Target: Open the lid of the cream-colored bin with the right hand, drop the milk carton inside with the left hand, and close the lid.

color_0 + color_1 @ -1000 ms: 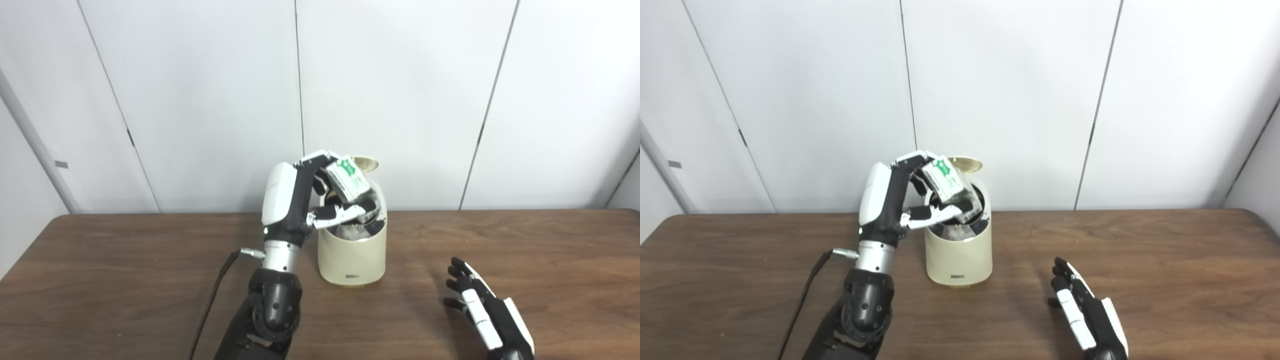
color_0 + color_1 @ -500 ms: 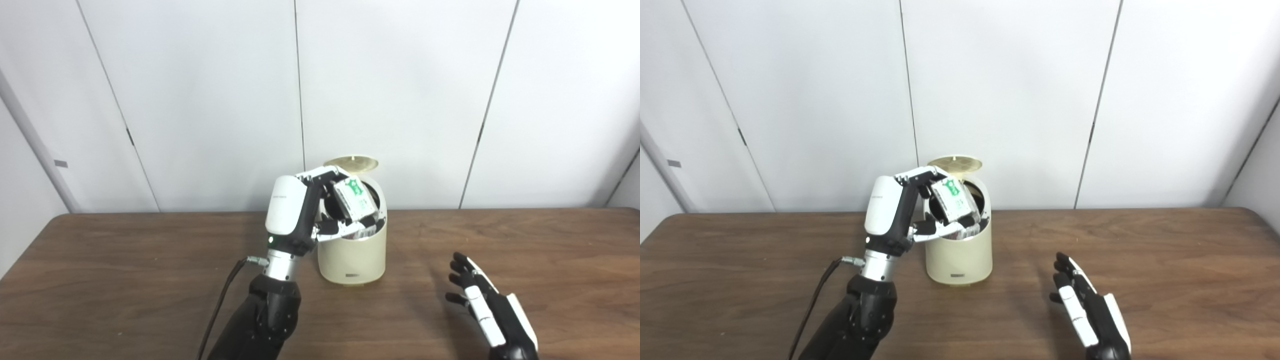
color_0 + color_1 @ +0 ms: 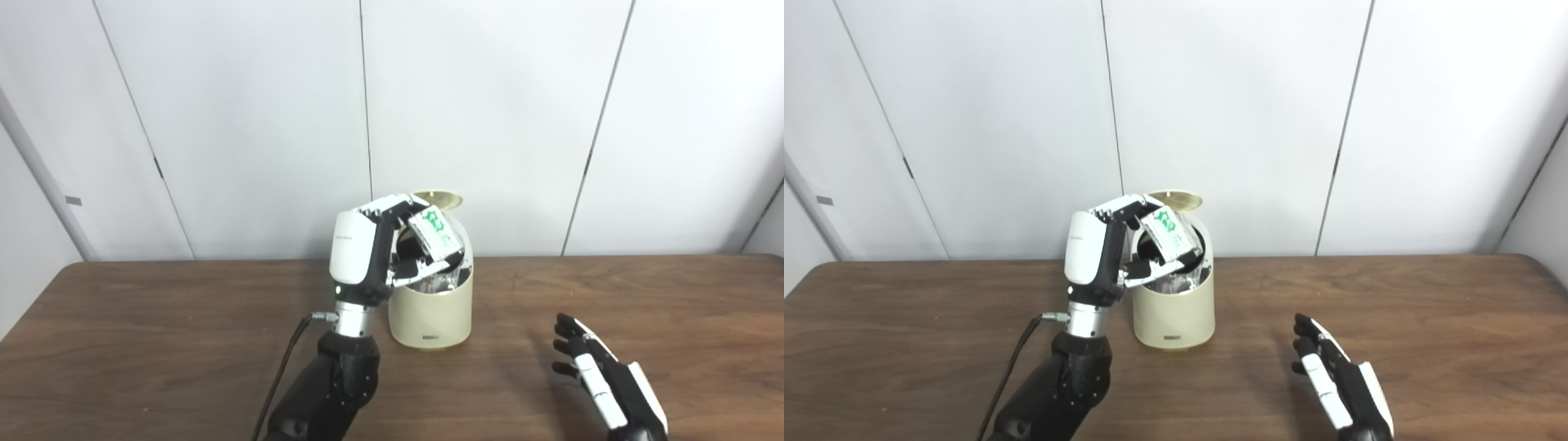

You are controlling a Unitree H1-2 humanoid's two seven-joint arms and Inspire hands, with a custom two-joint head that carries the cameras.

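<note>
The left hand [image 3: 373, 254] is raised on an upright forearm, fingers and thumb closed around what it holds. The right hand [image 3: 1341, 383] lies low at near right, fingers straight and spread, holding nothing.

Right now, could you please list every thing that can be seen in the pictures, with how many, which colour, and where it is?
bin: one, cream, on the table near the middle, towards the wall.
lid: one, cream, swung up open at the back of the bin.
milk carton: one, white with green print, tilted over the bin's opening, held by the left robot hand.
table: one, dark brown wood, across the lower part of the view.
cable: one, black, along the left arm.
left robot hand: white and black, shut on the milk carton.
right robot hand: black and white, open, above the table at the right, holding nothing.
</note>
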